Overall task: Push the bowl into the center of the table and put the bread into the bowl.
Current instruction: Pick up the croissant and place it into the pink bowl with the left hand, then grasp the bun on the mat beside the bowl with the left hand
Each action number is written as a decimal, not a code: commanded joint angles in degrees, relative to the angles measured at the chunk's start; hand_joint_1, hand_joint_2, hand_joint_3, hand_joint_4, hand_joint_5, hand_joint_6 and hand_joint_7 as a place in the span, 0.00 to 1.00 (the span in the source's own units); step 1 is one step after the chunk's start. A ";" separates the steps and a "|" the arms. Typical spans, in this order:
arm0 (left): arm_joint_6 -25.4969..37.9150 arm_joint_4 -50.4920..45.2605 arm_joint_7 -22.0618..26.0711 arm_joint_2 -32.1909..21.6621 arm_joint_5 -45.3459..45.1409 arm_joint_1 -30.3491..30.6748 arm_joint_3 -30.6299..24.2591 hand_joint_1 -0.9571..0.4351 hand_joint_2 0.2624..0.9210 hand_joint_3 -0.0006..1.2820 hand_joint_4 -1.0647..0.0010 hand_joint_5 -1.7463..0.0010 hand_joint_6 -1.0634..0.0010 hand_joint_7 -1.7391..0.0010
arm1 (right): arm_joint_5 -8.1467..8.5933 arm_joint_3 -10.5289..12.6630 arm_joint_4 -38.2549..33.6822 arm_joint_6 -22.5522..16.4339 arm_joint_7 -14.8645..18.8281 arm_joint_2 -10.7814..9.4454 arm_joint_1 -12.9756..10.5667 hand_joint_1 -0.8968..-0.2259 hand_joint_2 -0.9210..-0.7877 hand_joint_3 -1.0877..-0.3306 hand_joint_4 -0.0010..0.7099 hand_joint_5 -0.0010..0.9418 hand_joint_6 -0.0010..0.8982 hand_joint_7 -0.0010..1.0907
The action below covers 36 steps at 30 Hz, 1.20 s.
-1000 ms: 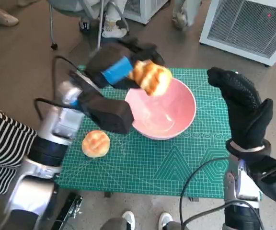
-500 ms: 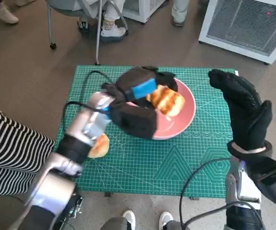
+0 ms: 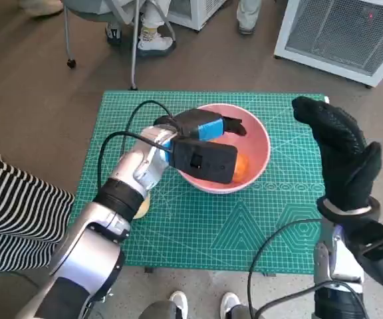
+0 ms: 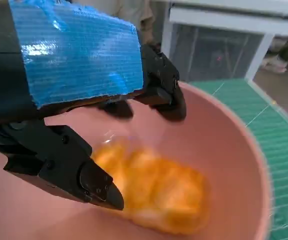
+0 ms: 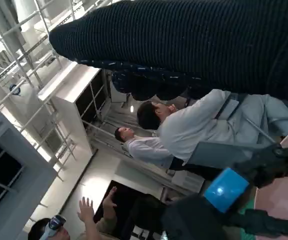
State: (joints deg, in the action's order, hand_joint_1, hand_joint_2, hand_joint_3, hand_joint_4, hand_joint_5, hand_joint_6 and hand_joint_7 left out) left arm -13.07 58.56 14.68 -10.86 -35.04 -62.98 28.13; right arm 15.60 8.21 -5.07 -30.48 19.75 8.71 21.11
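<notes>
The pink bowl [image 3: 259,141] stands near the middle of the green mat [image 3: 198,232]. An orange-brown bread [image 3: 242,166] lies inside it, blurred in the left wrist view as bread [image 4: 156,187] on the bowl's floor [image 4: 234,150]. My left hand [image 3: 203,127] hovers over the bowl with its fingers [image 4: 166,92] spread above the bread and nothing between them. My gloved right hand [image 3: 341,156] is raised beside the bowl's right side, fingers apart, holding nothing. A second bun [image 3: 140,206] peeks out from behind my left forearm near the mat's left edge.
A white slatted unit [image 3: 344,33] stands beyond the table's far right corner. Chair legs and a person's feet [image 3: 155,40] are at the far side, a striped sleeve [image 3: 12,212] at the left, and shoes [image 3: 178,304] by the near edge. People [image 5: 184,130] show in the right wrist view.
My left hand carried the bread down over the bowl and let it go; the bread now lies inside. The right hand stayed put. The picture shifted slightly.
</notes>
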 commanded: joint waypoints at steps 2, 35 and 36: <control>-3.50 1.08 -1.97 -1.37 -0.29 -0.85 0.08 0.38 0.81 0.01 0.98 1.00 0.83 1.00 | -0.20 -0.07 -0.17 0.58 -0.55 -0.35 -1.53 0.30 0.00 0.46 0.25 0.00 0.14 0.36; 5.04 -61.12 15.88 -34.95 9.27 35.31 -23.75 0.55 0.66 0.00 0.92 0.99 0.76 0.98 | -0.12 -1.41 -0.06 1.19 -0.80 -1.38 -0.93 0.29 0.00 0.46 0.26 0.00 0.13 0.37; 6.02 -62.26 16.28 -35.21 9.03 36.07 -23.98 0.56 0.65 0.00 0.91 0.99 0.76 0.98 | -0.05 -1.41 -0.24 1.14 -0.72 -1.35 -0.87 0.29 0.00 0.46 0.26 0.00 0.12 0.37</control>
State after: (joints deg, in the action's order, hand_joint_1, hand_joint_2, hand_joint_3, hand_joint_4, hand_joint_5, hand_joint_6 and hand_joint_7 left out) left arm -10.21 1.18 29.01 -44.68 -25.11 -29.96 5.22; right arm 15.58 6.85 -3.94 -30.15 19.02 7.53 20.47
